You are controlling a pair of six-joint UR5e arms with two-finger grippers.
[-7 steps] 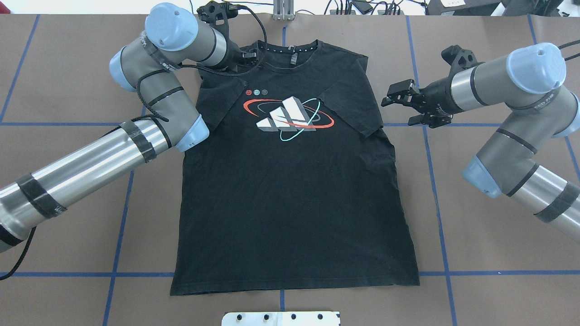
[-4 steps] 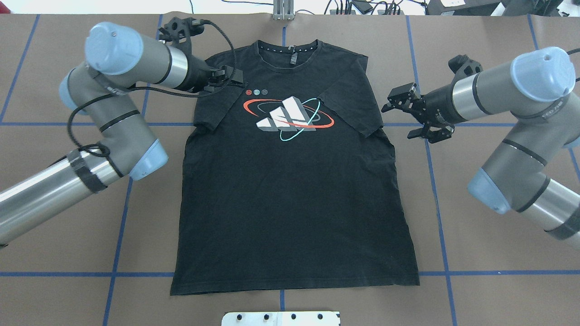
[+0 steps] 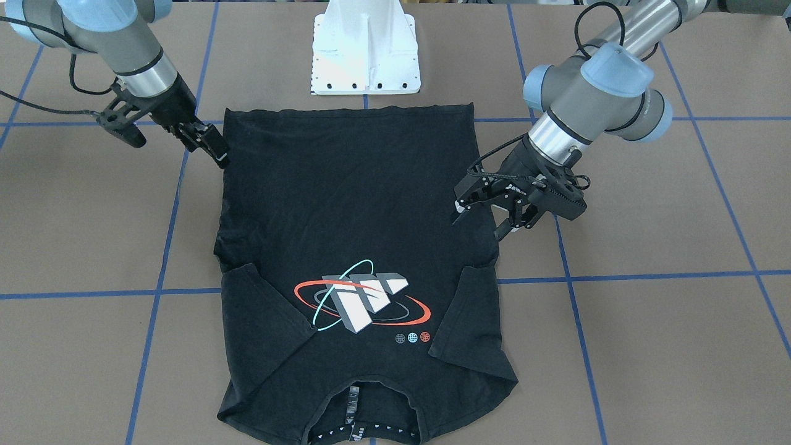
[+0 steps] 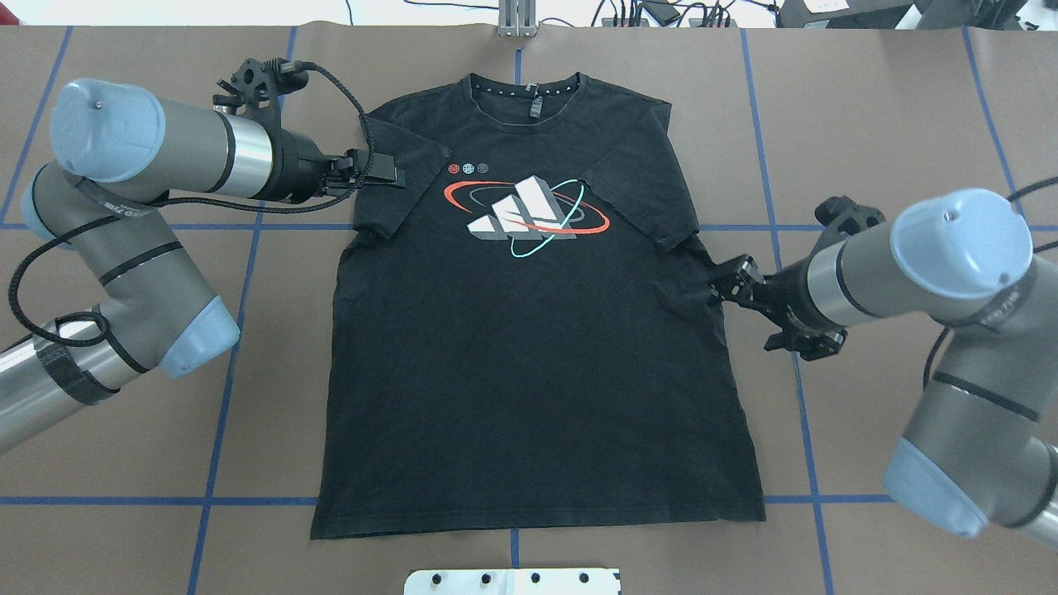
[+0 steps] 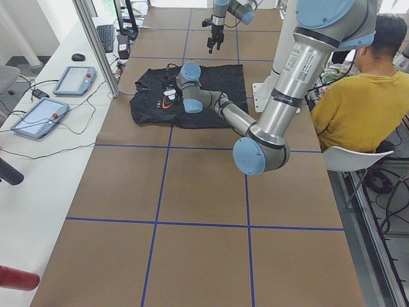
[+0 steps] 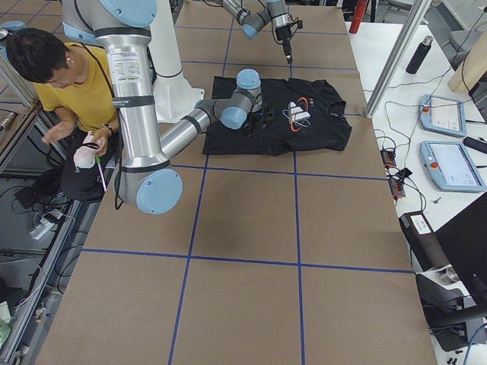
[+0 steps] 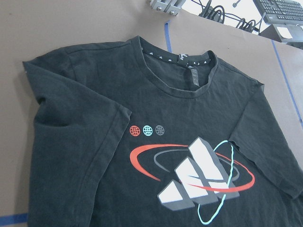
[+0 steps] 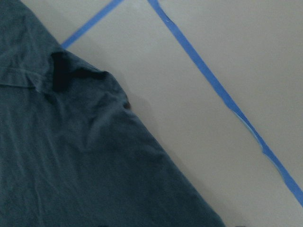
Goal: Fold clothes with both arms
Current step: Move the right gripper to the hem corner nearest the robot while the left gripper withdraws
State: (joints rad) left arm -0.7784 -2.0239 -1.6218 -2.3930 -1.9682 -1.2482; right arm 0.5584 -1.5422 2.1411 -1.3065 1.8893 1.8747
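2 released pincers: l pincer [image 4: 382,171] over tee [image 4: 529,355] sleeve edge, r pincer [image 4: 745,314] by side edge

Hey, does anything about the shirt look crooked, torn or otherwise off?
Nothing stands out. The T-shirt lies flat and straight, both sleeves folded in over the chest; no tear or stain shows.

No words can be read; the T-shirt [image 4: 529,372] bears only a three-bar block logo [image 4: 521,211] ringed by ellipses and a row of three small globe icons.
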